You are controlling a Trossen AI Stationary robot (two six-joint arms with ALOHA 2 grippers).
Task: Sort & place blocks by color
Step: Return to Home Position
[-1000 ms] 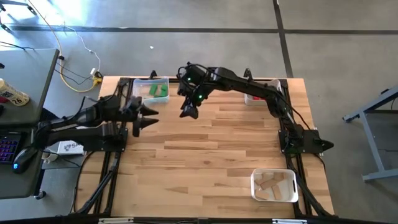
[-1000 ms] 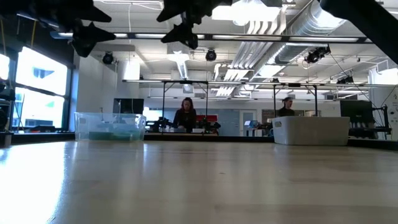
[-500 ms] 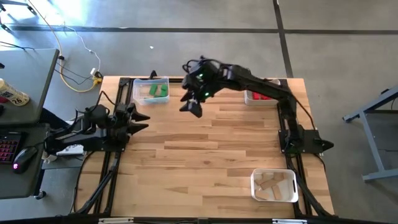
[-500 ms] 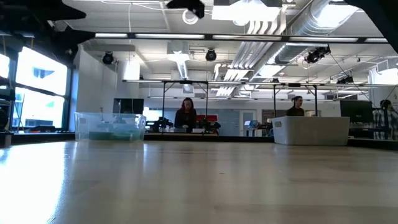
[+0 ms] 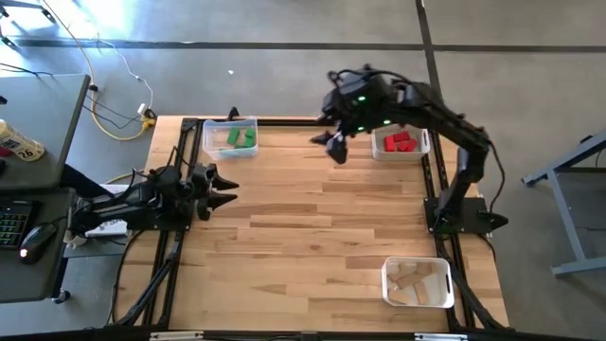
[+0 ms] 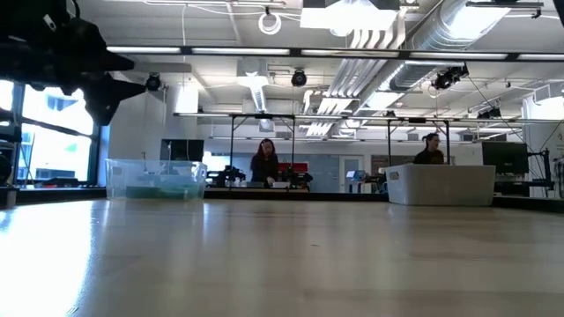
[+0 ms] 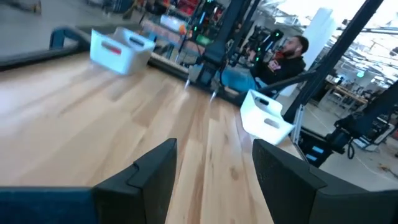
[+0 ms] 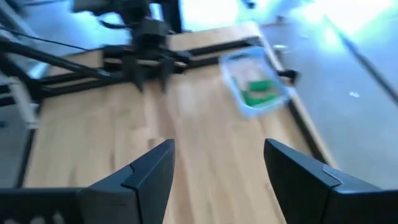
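Looking down on the pale plank table (image 5: 312,227), you see green blocks (image 5: 237,139) in its far-left clear bin (image 5: 206,138), red blocks (image 5: 400,142) in its far-right white bin (image 5: 402,155), and plain wood blocks (image 5: 417,280) in its near-right white bin (image 5: 386,282). Level with the table, you see both far bins on its back edge. Each wrist camera shows blunt dark fingers spread and empty: left gripper (image 5: 225,186) at the table's left edge, right gripper (image 5: 336,150) above its far edge.
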